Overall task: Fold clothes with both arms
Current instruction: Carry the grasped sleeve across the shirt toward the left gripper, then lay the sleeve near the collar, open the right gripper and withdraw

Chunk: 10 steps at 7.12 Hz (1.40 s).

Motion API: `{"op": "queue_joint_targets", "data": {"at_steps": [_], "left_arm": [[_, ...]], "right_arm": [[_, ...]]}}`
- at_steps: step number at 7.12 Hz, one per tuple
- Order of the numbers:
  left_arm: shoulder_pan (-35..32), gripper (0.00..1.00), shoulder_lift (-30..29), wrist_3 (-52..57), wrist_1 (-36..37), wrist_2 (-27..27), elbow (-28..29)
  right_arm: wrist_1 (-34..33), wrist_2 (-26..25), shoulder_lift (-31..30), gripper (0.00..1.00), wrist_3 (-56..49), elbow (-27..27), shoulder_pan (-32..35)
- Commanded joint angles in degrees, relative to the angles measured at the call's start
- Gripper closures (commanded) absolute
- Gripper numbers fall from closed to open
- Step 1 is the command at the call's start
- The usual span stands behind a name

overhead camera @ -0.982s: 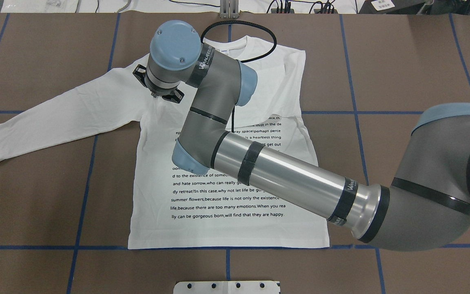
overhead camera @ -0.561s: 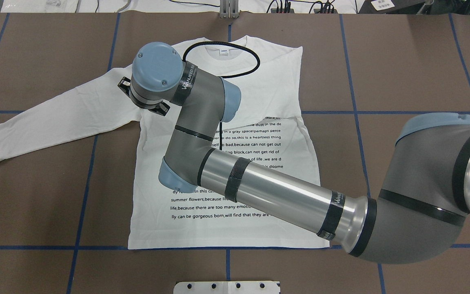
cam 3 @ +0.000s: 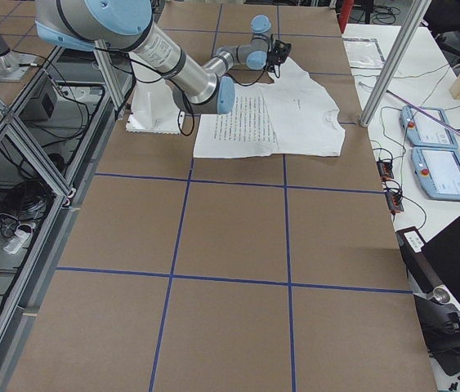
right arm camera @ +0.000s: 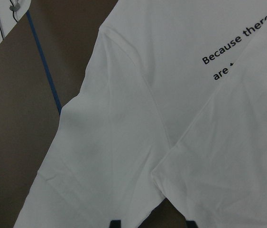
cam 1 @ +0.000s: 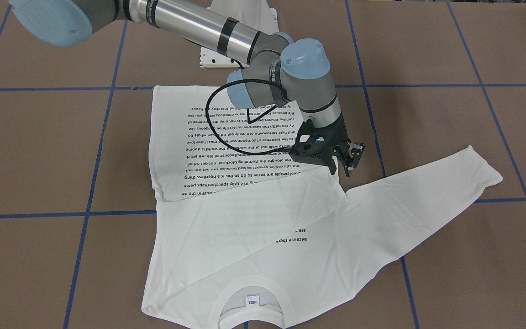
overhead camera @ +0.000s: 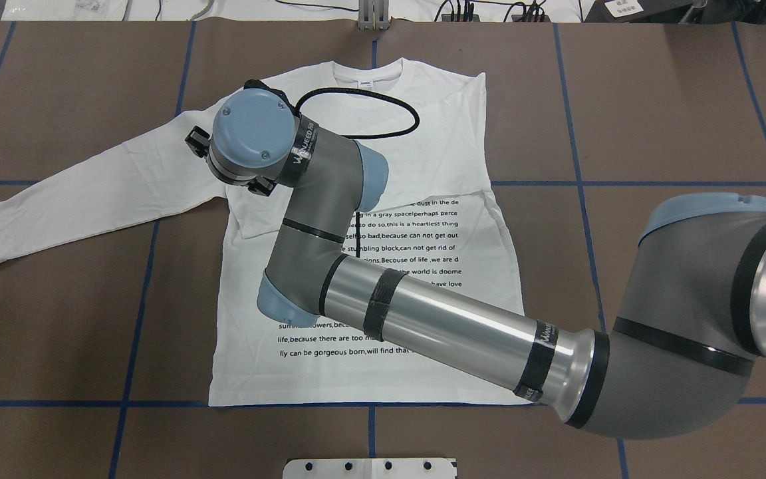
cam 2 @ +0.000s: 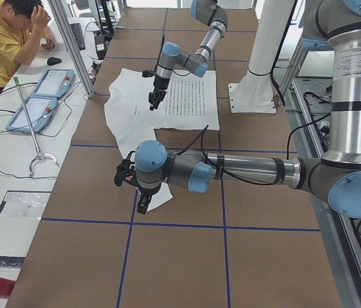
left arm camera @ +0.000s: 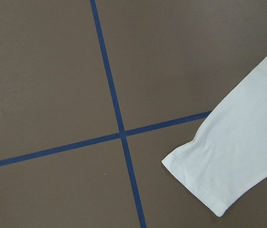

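Observation:
The white long-sleeved T-shirt (overhead camera: 436, 153) lies flat, text side up, collar at the far edge (cam 1: 251, 299). One sleeve (overhead camera: 90, 193) stretches out to the robot's left; the other side is folded in over the chest. My right arm reaches across, and its gripper (cam 1: 341, 168) hangs just above the armpit of the outstretched sleeve, open and empty. Its wrist view shows cloth (right arm camera: 124, 142) and two parted fingertips (right arm camera: 115, 223). My left gripper (cam 2: 140, 204) shows only in the exterior left view, over the sleeve's cuff (left arm camera: 233, 166); it is open.
Blue tape lines (overhead camera: 137, 293) grid the brown table. A white base plate (overhead camera: 370, 468) sits at the near edge. A black cable (overhead camera: 383, 100) loops off the right wrist over the shirt. An operator (cam 2: 13, 38) and teach pendants (cam 2: 42, 90) are beside the table's far side.
The right wrist and gripper have moved left across the shirt, from the chest to the sleeve's armpit. The collar has come out from under the arm. The shirt's folded-in side has shifted a little left.

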Motion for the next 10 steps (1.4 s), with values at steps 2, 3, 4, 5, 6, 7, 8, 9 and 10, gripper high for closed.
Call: {"op": "queue_joint_targets", "data": {"at_steps": [2, 3, 4, 5, 6, 7, 8, 9, 10], "left_arm": [[2.22, 0.01, -1.08, -0.38, -6.02, -2.98, 8.09], [2.76, 0.01, -5.18, -5.95, -8.32, -3.08, 15.46], [8.33, 0.04, -5.92, -9.48, -11.82, -2.82, 17.97], [11.87, 0.08, -7.58, -16.31, -15.68, -2.29, 21.05], [13.99, 0.08, -8.03, -17.94, -20.51, -2.2, 24.9], [14.62, 0.1, -10.04, -18.74, -23.43, -2.2, 28.68], [16.54, 0.13, -11.45, -20.4, -23.54, -2.2, 29.85], [17.26, 0.14, -11.46, -20.59, -23.63, -2.2, 29.95], [18.74, 0.17, -11.55, -20.94, -23.55, -2.2, 30.04]], "right_arm": [[-0.28, -0.74, 0.76, 0.02, 4.19, 0.98, 1.31], [-0.72, 0.13, -2.55, 0.02, 4.3, 5.43, 2.98], [-1.16, 3.36, -8.76, 0.02, 4.13, 12.52, 5.08], [-4.21, 6.61, -11.78, 0.01, 4.13, 16.94, 7.11], [-7.2, 7.51, -12.33, 0.01, 4.04, 18.55, 8.17], [-7.4, 7.61, -14.08, 0.01, 3.78, 19.35, 8.53], [-7.06, 7.52, -15.14, 0.01, 3.69, 19.71, 8.53], [-7.14, 7.52, -15.24, 0.01, 3.69, 19.89, 8.53], [-7.14, 7.44, -15.59, 0.01, 3.69, 19.97, 8.45]]}}
